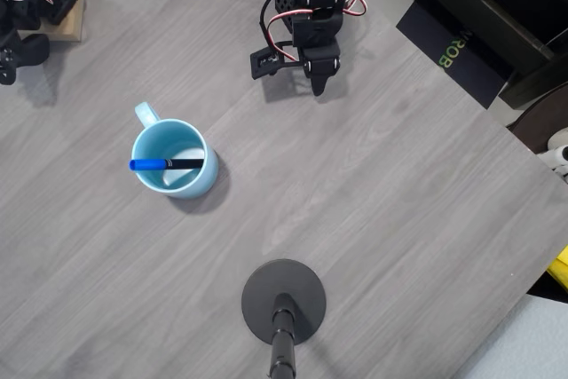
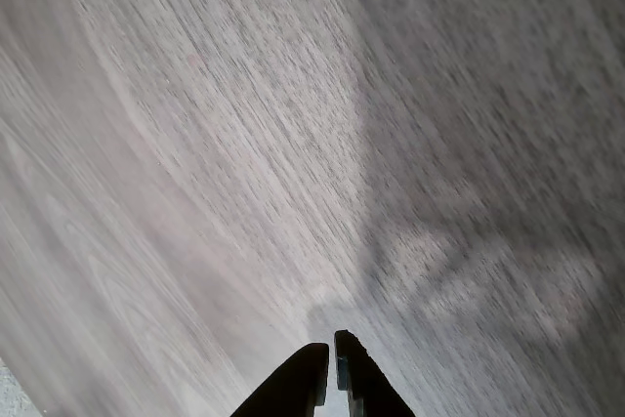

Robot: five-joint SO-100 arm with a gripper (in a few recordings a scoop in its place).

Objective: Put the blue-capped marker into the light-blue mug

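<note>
My jaws (image 2: 330, 378) are sitting pressed together, holding nothing, above blurred counter (image 2: 195, 192). The marker (image 1: 167, 164) is lying across the mug (image 1: 174, 159), seemingly inside; I am best staying clear.

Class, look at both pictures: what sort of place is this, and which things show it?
Probably a hobby or lab workbench: a grey wood-grain table, a small black robot arm with exposed wires, and a round black stand base. A light-blue mug holds a blue-capped marker.

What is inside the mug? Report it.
The marker lies across the mug, blue cap toward the picture's left rim, black end toward the right. The mug's floor directly beneath it is hidden.
</note>
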